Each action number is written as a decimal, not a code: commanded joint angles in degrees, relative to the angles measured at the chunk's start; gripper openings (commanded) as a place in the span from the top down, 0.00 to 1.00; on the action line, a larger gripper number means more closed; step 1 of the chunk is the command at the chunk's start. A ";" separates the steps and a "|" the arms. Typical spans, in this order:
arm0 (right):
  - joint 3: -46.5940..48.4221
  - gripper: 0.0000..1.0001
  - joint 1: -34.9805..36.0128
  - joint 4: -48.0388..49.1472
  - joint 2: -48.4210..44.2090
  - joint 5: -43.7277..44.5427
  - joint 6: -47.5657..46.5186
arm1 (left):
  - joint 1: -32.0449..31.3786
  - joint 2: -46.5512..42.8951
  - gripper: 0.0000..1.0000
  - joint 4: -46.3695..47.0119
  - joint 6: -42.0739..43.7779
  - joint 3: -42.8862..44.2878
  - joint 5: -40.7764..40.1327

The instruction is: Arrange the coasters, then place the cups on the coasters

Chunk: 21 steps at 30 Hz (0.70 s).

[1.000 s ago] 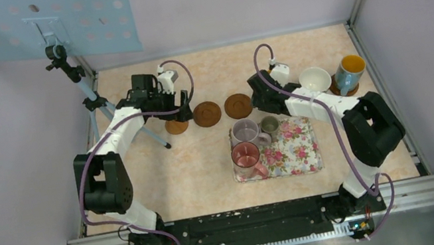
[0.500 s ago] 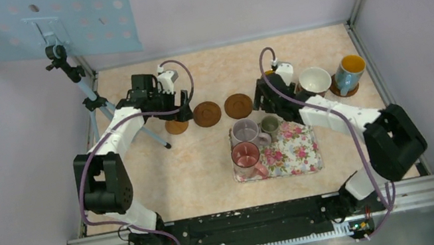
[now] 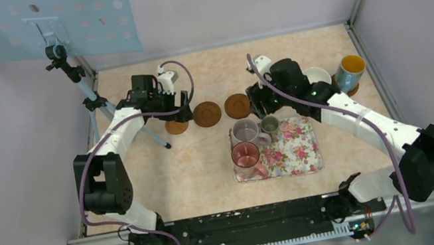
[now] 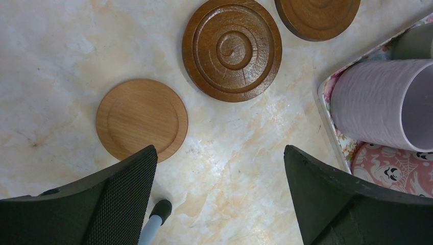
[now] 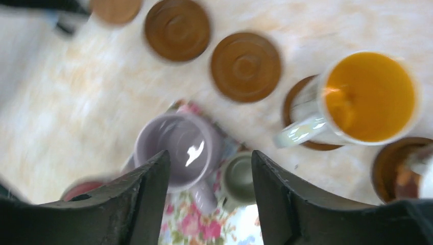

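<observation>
2 dark ringed wooden coasters (image 4: 232,48), ridged lavender cup (image 4: 378,104) (on floral tray (image 3: 296,149))

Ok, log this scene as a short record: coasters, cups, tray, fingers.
bare coasters: light coaster, dark coaster, second dark coaster, in a row
on a coaster: white cup with orange inside
far right: wide white cup, light blue cup
floral tray: lavender cup, grey-green cup, pink cup
left fingers: open, empty, by light coaster
right fingers: open, empty, over the tray cups
</observation>
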 commanded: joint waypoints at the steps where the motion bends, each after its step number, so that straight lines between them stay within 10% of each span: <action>1: -3.10 0.42 0.74 -10.12 -4.72 -21.96 -11.52 | 0.16 -2.77 0.01 1.49 0.14 -1.20 0.75; 8: -13.97 0.43 3.41 -5.00 -18.96 -28.88 -14.43 | 0.16 -3.79 0.01 1.36 -0.25 -2.75 0.66; 21: -13.19 0.32 12.33 -12.84 -11.73 -22.17 -14.99 | 0.16 -3.56 0.01 1.15 -1.35 -4.40 2.17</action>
